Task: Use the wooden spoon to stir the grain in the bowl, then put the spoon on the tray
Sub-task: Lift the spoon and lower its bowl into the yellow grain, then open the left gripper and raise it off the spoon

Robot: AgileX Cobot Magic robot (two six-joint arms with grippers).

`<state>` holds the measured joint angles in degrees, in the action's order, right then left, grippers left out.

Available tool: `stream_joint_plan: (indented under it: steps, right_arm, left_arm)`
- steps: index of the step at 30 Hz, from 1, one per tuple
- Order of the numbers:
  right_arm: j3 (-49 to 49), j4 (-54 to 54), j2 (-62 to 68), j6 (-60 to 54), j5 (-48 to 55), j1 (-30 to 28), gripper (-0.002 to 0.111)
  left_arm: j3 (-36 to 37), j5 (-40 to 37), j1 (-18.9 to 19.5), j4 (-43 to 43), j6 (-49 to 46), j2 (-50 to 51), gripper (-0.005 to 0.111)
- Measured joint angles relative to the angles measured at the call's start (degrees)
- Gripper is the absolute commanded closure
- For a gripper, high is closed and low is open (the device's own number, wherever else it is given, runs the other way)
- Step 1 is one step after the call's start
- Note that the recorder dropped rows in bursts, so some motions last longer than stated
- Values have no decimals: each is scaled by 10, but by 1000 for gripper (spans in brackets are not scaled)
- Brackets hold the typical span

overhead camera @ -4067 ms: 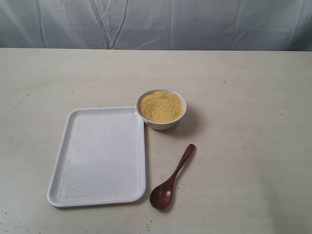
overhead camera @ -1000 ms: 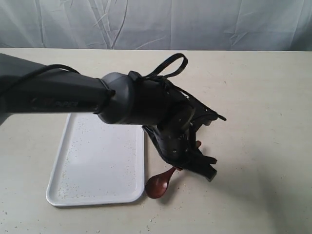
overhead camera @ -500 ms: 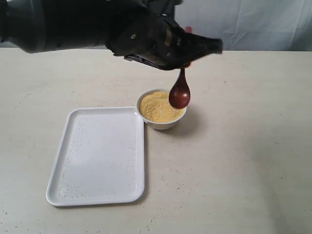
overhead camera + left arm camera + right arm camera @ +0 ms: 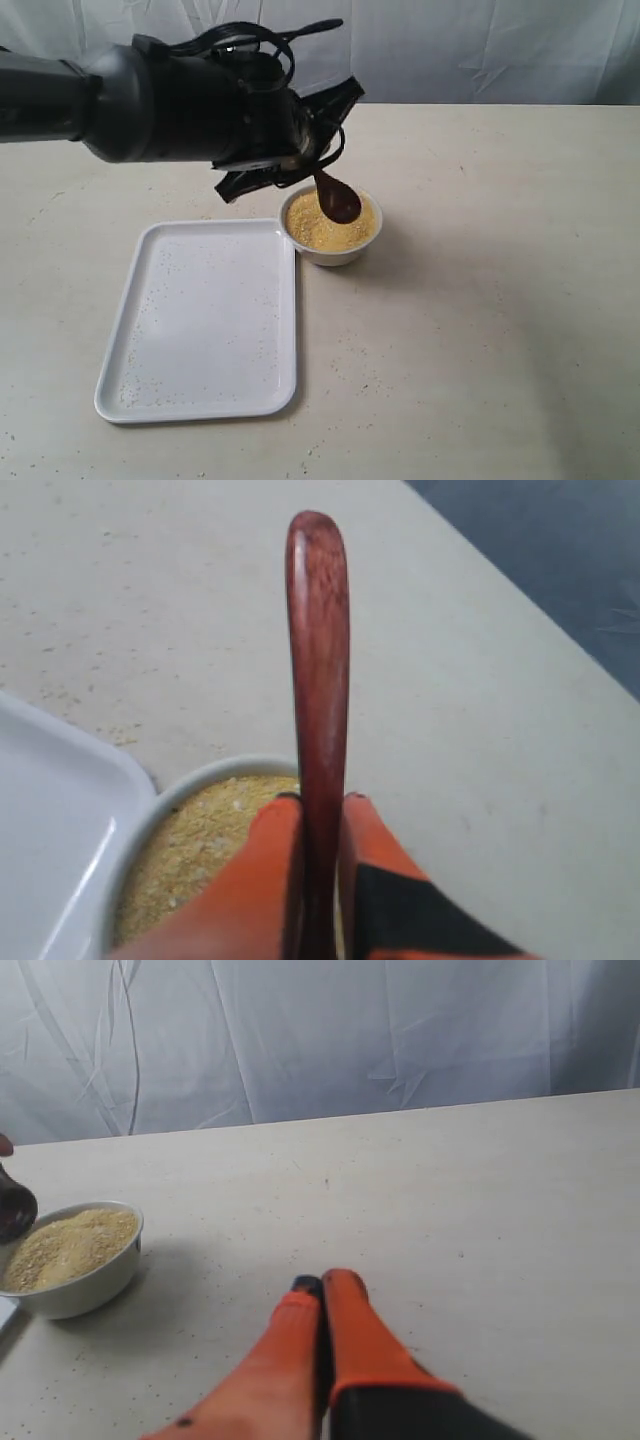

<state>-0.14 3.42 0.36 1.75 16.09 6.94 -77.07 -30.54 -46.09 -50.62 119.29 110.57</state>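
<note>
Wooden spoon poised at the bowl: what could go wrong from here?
The grain fills the bowl nearly to its rim, so stirring could push some over the edge. The left gripper pinches the wooden spoon only by its slim handle; resistance might twist it in the grip. Nothing holds the bowl, so a sideways push could slide it.

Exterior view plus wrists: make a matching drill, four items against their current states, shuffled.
Items:
1. wooden spoon
2. bowl
3. tray
4. right gripper

States:
A. shut, holding nothing
B. filled with yellow grain
C. clamped in the left gripper
D. flat, white, speckled

Pairs: 1-C, 2-B, 3-D, 4-A
</note>
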Motion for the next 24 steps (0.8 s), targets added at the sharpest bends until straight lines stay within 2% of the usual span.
stream_joint_plan:
  steps: [4, 7, 9, 13, 15, 19, 23, 24]
  right_arm:
    - [0, 0, 0, 0, 0, 0, 108]
    - [0, 0, 0, 0, 0, 0, 108]
    - [0, 0, 0, 0, 0, 0, 108]
    - [0, 0, 0, 0, 0, 0, 108]
    - [0, 0, 0, 0, 0, 0, 108]
    - [0, 0, 0, 0, 0, 0, 108]
    - [0, 0, 0, 0, 0, 0, 108]
    - [0, 0, 0, 0, 0, 0, 108]
  left_arm:
    - [1, 0, 22, 11, 4, 34, 107]
    - [1, 38, 26, 11, 4, 58, 106]
    - [1, 65, 26, 16, 4, 76, 98]
    - [1, 64, 26, 27, 4, 85, 67]
    - [1, 73, 27, 28, 4, 85, 61]
    - [1, 78, 27, 28, -11, 81, 59]
    - [0, 12, 28, 28, -120, 38, 59]
    - [0, -17, 33, 38, -172, 24, 59]
